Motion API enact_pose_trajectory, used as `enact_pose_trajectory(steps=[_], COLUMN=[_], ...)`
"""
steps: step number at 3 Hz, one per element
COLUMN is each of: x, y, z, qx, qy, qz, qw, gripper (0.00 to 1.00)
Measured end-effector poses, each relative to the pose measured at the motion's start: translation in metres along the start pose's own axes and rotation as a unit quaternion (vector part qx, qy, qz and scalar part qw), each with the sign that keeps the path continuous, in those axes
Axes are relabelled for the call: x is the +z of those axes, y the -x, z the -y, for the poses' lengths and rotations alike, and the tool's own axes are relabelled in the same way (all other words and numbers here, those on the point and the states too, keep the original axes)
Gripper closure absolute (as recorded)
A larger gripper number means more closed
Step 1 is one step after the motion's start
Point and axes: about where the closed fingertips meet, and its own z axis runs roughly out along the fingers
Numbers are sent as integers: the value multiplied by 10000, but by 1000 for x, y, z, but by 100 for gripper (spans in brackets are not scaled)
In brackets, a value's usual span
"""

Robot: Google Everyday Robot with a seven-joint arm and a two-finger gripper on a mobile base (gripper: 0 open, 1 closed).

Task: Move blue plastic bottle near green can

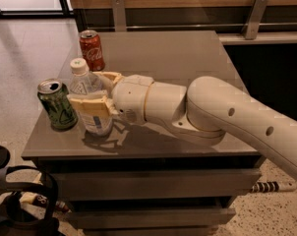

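Note:
The blue plastic bottle (87,93), clear with a white cap and a pale label, stands upright near the table's front left. My gripper (96,91) is shut on the bottle, one tan finger in front of the label and one behind it. The green can (57,104) with a silver top stands just left of the bottle, a small gap between them. My white arm reaches in from the right across the table.
A red cola can (92,50) stands at the back left of the grey table (188,58). The table's left and front edges are close to the green can. A dark bag (20,205) lies on the floor at lower left. A wooden rail runs behind the table.

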Motion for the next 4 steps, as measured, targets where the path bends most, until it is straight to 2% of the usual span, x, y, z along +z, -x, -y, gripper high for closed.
enact_pose_trajectory(steps=[1, 2, 3, 4], x=[1, 1, 1, 3], y=[1, 1, 1, 2], z=[-1, -1, -1, -3], qx=[-9, -10, -10, -21], qy=[15, 15, 15, 32], qz=[-3, -3, -3, -4], qw=[10000, 10000, 10000, 10000], gripper=[75, 45, 21, 1])
